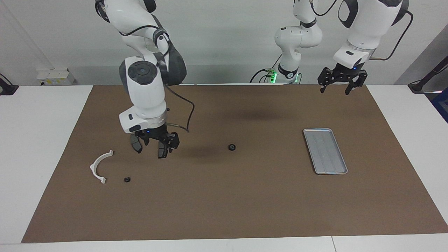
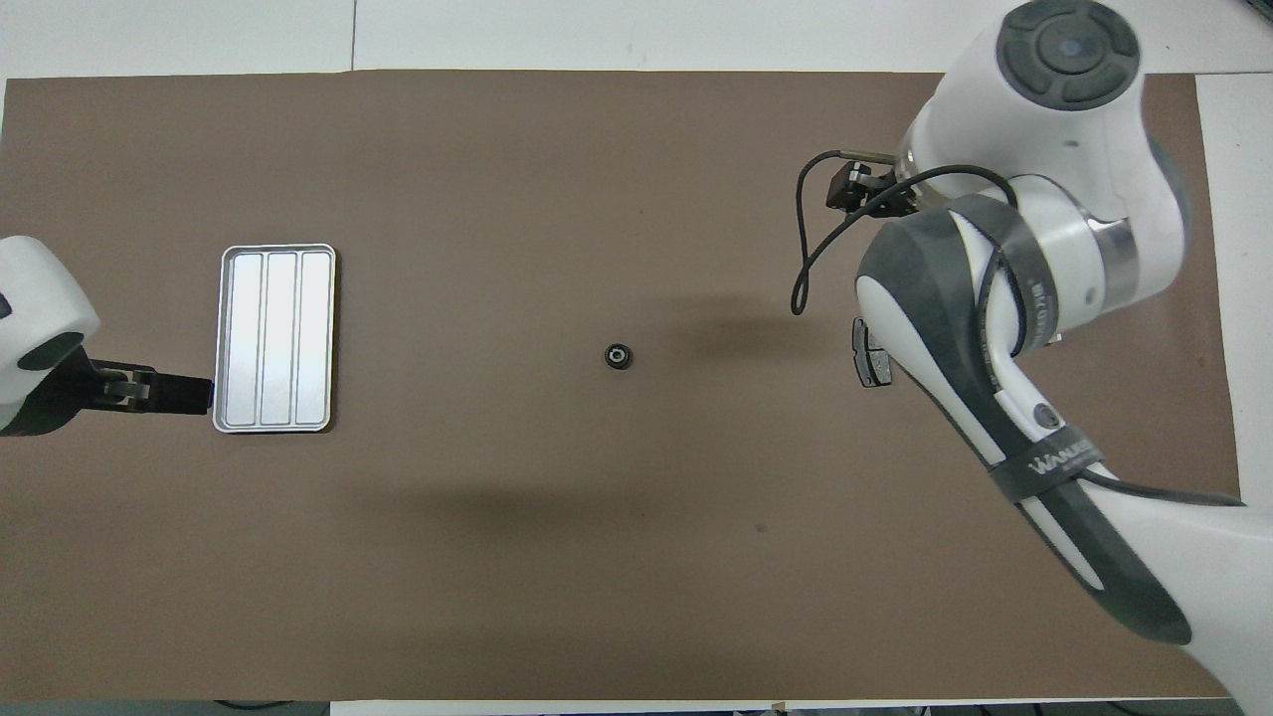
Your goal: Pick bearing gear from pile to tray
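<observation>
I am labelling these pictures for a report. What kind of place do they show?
Probably a robotics lab bench, not a factory line: two white arms stand at a white table with a brown mat, a metal tray, and a few loose parts, such as a small black bearing.

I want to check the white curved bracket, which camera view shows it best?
The facing view. The white curved bracket lies in plain sight there on the mat toward the right arm's end, beside a small black round piece. In the overhead view the right arm covers it completely.

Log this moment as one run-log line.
right hand: open, over brake pads | left hand: open, moving | bearing gear: on mat mid-table | tray: empty
</observation>
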Available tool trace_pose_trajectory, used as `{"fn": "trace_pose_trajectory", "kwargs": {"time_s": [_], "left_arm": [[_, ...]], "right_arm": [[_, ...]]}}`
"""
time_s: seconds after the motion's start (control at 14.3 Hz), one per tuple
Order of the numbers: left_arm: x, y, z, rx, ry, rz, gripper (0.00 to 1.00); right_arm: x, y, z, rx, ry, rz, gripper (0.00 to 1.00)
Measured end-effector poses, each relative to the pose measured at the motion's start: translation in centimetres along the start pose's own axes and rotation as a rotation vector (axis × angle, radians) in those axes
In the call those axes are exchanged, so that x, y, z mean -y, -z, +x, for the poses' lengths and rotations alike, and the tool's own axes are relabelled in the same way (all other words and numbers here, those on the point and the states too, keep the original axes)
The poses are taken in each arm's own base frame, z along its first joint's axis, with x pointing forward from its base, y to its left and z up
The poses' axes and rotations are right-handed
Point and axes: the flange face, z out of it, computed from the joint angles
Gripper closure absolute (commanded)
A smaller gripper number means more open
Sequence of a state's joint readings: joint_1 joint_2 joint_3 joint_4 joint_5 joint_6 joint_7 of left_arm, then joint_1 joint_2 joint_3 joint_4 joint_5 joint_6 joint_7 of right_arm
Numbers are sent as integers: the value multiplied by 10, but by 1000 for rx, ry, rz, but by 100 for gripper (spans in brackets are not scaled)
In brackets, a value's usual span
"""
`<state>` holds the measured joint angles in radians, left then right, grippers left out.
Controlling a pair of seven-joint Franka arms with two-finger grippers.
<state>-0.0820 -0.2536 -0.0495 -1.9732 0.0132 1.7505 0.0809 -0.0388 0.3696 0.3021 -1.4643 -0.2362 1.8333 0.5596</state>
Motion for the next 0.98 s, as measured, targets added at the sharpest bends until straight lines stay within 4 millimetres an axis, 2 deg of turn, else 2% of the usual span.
{"fn": "trace_pose_trajectory", "kwargs": {"time_s": [0.14, 0.28, 0.42, 0.56, 0.7, 0.98], "left_arm": [[-37, -11, 3, 9, 14, 8, 0], [-89, -31, 12, 3, 46, 7, 0], [-142, -64, 27, -1, 92, -4, 0], [-185, -104, 43, -10, 135, -20, 0], [-209, -143, 56, -14, 171, -35, 0], [-245, -200, 74, -3, 248, 17, 0]], "right_arm": [[-31, -3, 13, 6, 48, -4, 5], [-55, -10, 22, 24, 54, 8, 7], [-73, -14, 27, 43, 32, 33, 8], [-81, -24, 31, 31, 18, 46, 9], [-84, -44, 33, 15, 13, 58, 11], [-87, -91, 36, 1, 39, 77, 14]]}}
